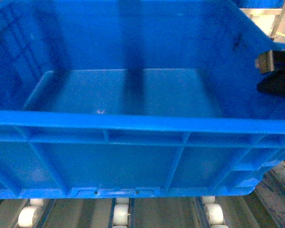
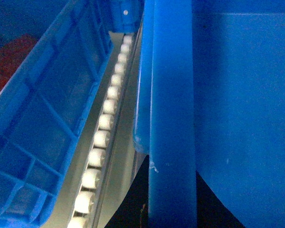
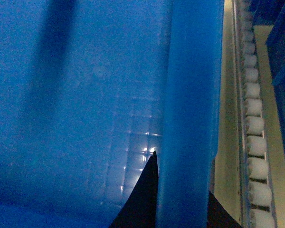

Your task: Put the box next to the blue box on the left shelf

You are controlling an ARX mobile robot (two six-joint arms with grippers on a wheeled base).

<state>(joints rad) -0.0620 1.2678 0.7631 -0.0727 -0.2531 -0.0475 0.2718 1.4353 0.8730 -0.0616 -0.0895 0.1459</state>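
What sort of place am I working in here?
Probably a warehouse or factory flow rack: a plastic box sits over roller rails, with another blue box alongside.

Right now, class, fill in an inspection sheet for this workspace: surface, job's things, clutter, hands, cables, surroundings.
Surface: left shelf, grey rails with rows of white rollers, running under the crate.
Job's things: box, open-topped and empty, on or just above the rollers; which, cannot tell. Second blue crate lies beside it across a roller rail.
Clutter: nothing seen.
Hands: left hand and right hand each straddle a side rim of the box, dark fingers either side.
Cables: nothing seen.
Surroundings: pale metal frame at upper right; something red inside the second crate, blurred.
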